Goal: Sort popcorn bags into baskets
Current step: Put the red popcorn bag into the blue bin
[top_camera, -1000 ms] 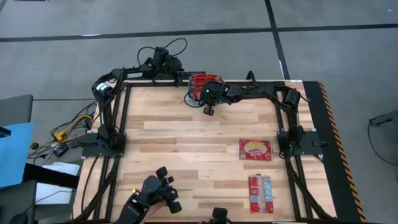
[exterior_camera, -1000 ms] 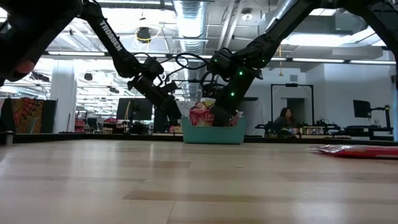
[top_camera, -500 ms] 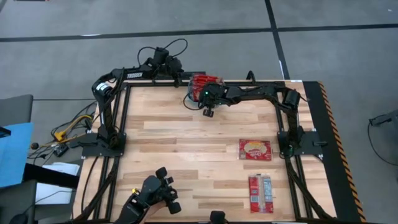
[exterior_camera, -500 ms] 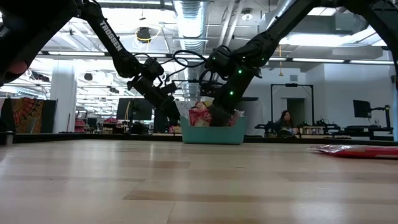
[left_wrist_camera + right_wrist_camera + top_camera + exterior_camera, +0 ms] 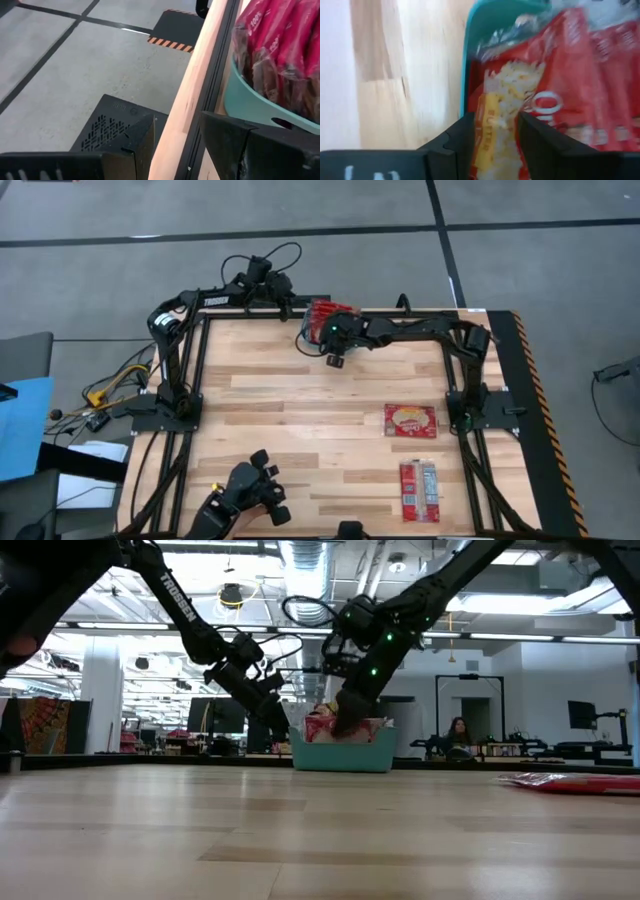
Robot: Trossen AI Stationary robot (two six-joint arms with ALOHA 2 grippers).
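The teal basket (image 5: 345,752) stands at the table's far edge, and several red popcorn bags (image 5: 322,724) stick up out of it. My right gripper (image 5: 495,130) slants down over the basket (image 5: 468,55), open, with a red bag (image 5: 560,90) showing in the gap between its fingers. My left gripper (image 5: 175,135) is open beside the basket's left end (image 5: 245,105), with only the table's far edge behind its gap. Two more popcorn bags (image 5: 410,420) (image 5: 420,490) lie flat on the table's right side. My left gripper has one finger (image 5: 225,140) right beside the basket's end wall, and I cannot tell whether it touches. My right gripper's fingertips (image 5: 345,727) reach down among the bags' upper edges, and I cannot tell whether they touch a bag.
A black frame rail (image 5: 210,100) runs along the table's far edge beside the basket. The wooden table top (image 5: 300,410) is bare across its middle and left. A dark device (image 5: 250,490) sits at the near left edge. A person sits far back in the room (image 5: 462,732).
My right gripper has risen a little, from deep among the bags to their upper edges. The bags have stayed in the basket.
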